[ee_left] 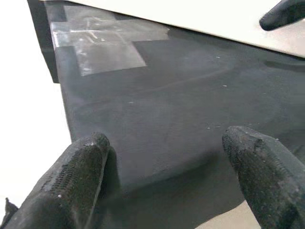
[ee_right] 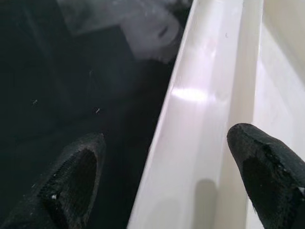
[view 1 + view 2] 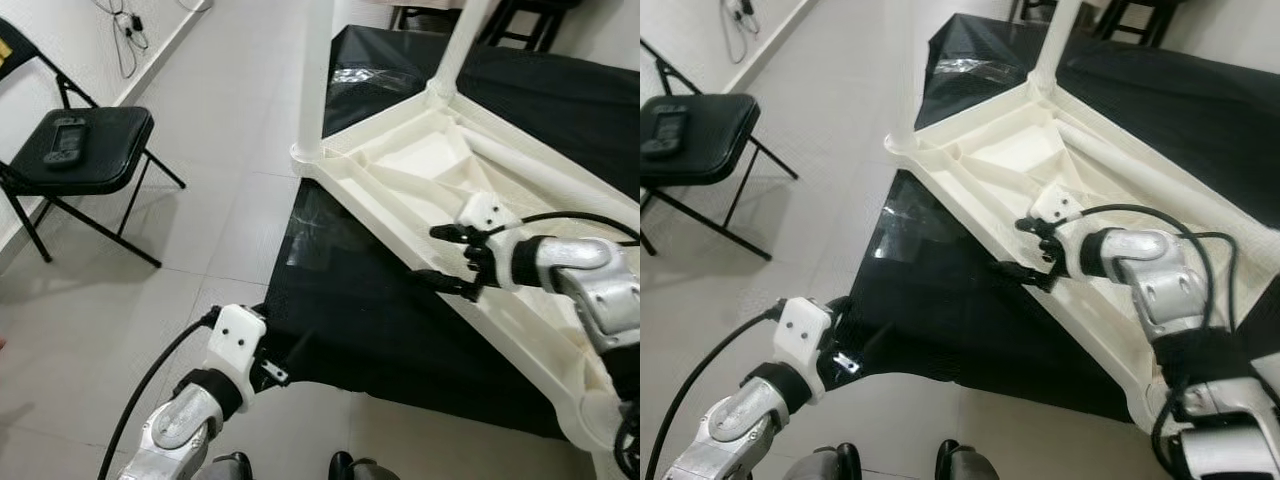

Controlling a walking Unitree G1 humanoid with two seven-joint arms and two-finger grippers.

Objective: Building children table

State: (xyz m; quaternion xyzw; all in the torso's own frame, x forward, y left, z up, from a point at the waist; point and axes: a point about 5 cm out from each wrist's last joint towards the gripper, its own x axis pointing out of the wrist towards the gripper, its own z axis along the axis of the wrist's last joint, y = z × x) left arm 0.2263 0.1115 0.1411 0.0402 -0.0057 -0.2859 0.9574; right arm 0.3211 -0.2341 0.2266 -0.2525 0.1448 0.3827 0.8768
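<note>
A white plastic children's table (image 3: pixel 400 165) lies upside down on a black mat (image 3: pixel 350 320), with two white legs (image 3: pixel 316 70) standing up from its far corners. My right gripper (image 3: pixel 450 258) is open and straddles the table's near side rail (image 2: pixel 190 119), one finger over the mat, the other over the inside of the tabletop. My left gripper (image 1: pixel 167 181) is open, low by the mat's near-left corner (image 3: pixel 285 375), with nothing between its fingers (image 1: pixel 71 181).
A black folding chair (image 3: pixel 85 150) with a dark handheld device (image 3: pixel 62 138) on its seat stands at the left by the wall. Cables (image 3: pixel 125 30) hang there. Dark stool legs (image 3: pixel 520 20) stand behind the mat. Grey floor tiles (image 3: pixel 200 200) lie between chair and mat.
</note>
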